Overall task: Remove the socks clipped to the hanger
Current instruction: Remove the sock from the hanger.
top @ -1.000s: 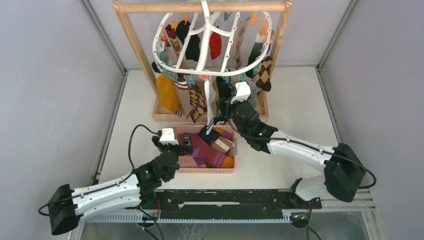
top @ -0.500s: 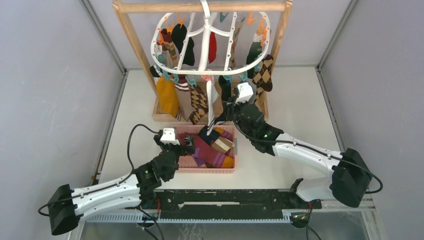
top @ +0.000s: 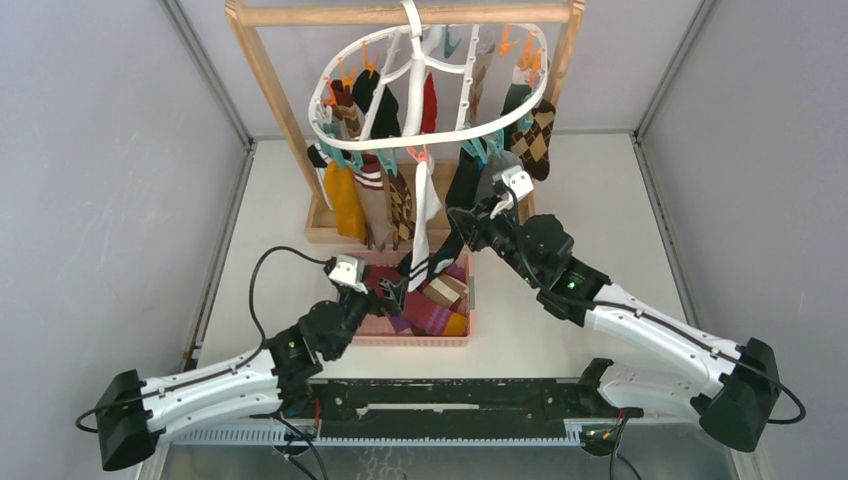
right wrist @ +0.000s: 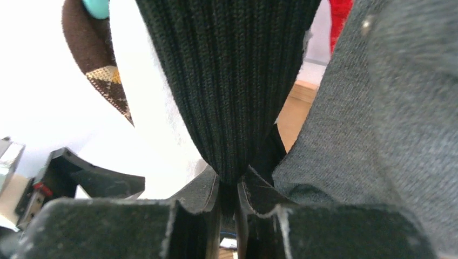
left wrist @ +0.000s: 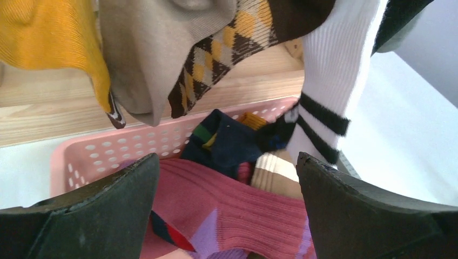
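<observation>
Hanging from a wooden frame stand [top: 262, 78] at the far side of the desk [top: 600, 190] is the hanger [top: 440, 137], a white oval ring that sits tilted rather than level. Most of the socks [top: 345, 200] are clipped around its rim, and a few lie in a pink basket [top: 470, 312] on the desk just in front of the stand.

The right arm reaches up to the ring's near right side. Its tool [right wrist: 228, 189] is closed on a black sock [right wrist: 232, 81] partway down its length, pinching only a thin fold of fabric, and a grey sock [right wrist: 378, 108] presses against the side of that tool. The left tool [left wrist: 227, 162] hovers over the basket with its jaws spread wide and nothing in them. A white striped sock [left wrist: 335, 70] dangles just beside it.

The main risk, as I judge it, is that a pull moves the whole hanger instead of freeing the sock. The ring hangs by a single hook, so it could swing, tilt further or come off the bar, and nothing steadies it. The narrow pinch could also slip off the stretchy knit. The grey sock might be dragged along, and the small teal clips [right wrist: 97, 6] may hold harder than the grip does.
</observation>
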